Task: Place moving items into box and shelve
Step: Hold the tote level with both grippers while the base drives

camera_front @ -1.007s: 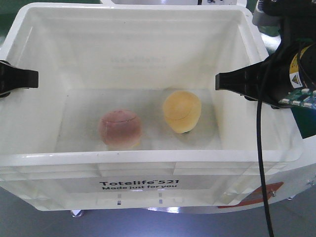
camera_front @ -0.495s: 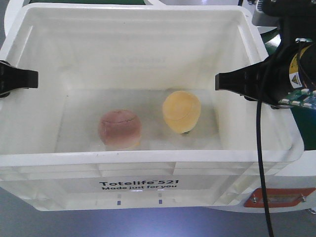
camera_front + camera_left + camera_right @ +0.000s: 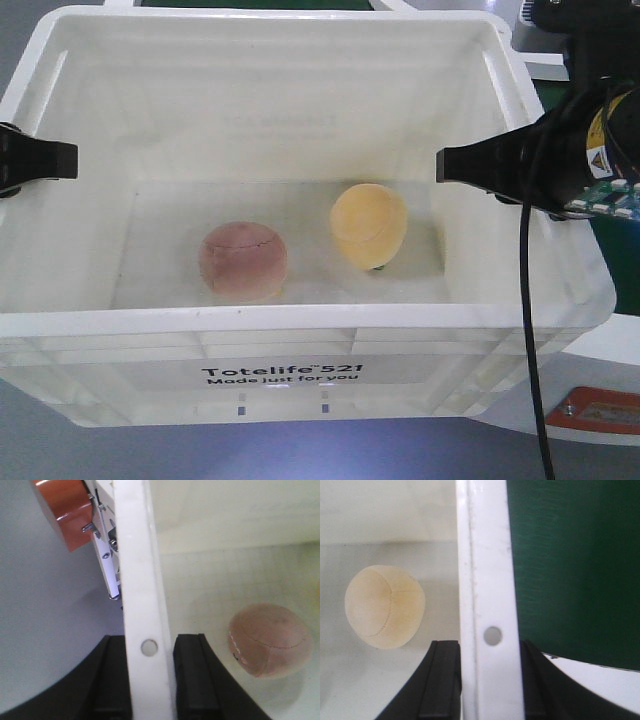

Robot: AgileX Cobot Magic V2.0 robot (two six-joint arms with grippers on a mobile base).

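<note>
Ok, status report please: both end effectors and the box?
Left end effector shut on box left wall. Right end effector shut on right wall. Pink ball, yellow ball inside. No obstruction seen.

White tote [image 3: 300,320] fills the frame, "Totelife 521" printed on its front wall. Two balls sit inside on the floor, apart from each other: a pink ball [image 3: 243,260] left of centre, a yellow ball [image 3: 368,225] to its right and farther back. The left gripper [image 3: 30,160] shows one black finger reaching in over the left wall; the right gripper [image 3: 495,168] does the same over the right wall. A black cable [image 3: 527,330] hangs down in front of the tote's right corner.
</note>
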